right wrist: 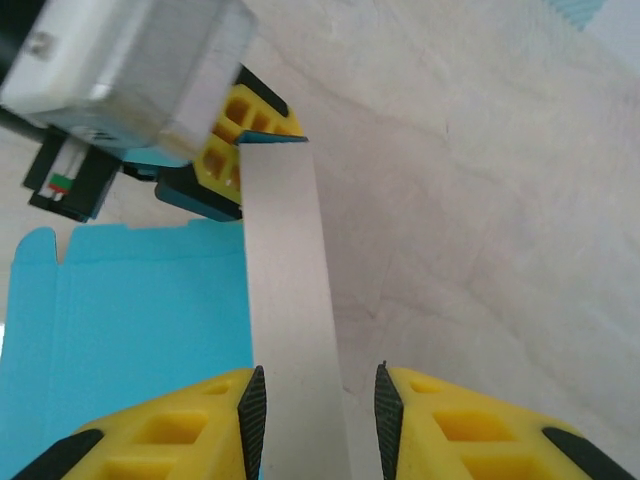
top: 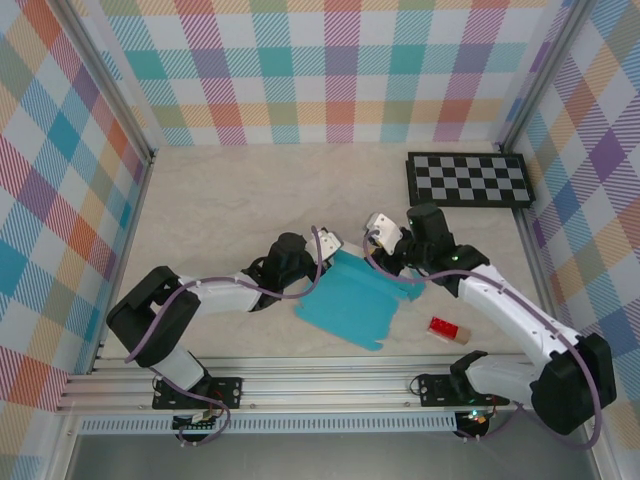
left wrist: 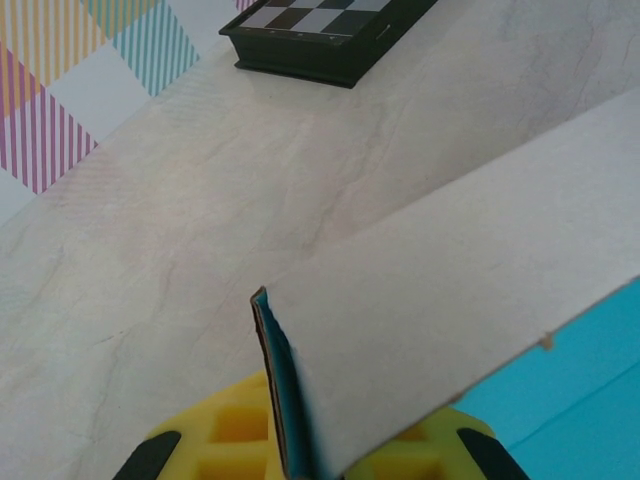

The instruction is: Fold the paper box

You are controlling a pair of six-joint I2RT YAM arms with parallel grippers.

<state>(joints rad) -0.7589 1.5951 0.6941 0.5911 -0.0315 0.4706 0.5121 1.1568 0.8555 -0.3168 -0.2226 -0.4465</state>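
- From above, fingertips of the left gripper (top: 328, 252) and the right gripper (top: 402, 268) tucked under their own wrists and cameras; jaw stance hard to make out from there.
- In the left wrist view, left gripper (left wrist: 300, 465) cut off by the bottom edge, with just the yellow finger tops showing. Much of the right side blocked by the white face of a raised flap (left wrist: 470, 290). Checkerboard (left wrist: 320, 30) clipped at the top.
- In the right wrist view, right gripper (right wrist: 315, 425) cut off at the bottom. Left gripper (right wrist: 245, 140) close and blurred beside a grey housing.
- Paper box (top: 350, 305) lying teal face up on the table (top: 220, 210), between the two grippers, far-edge flap (right wrist: 290, 280) lifted.
- Left gripper pinched closed on one end of that flap.
- Right gripper astride the other end, jaws partly apart, a gap showing beside one pad.
- Left arm stretched low across the table toward the right.
- Right arm reaching in from the right base, wrist turned toward the left gripper.
- Red block (top: 445, 328) just beside the sheet's right corner.
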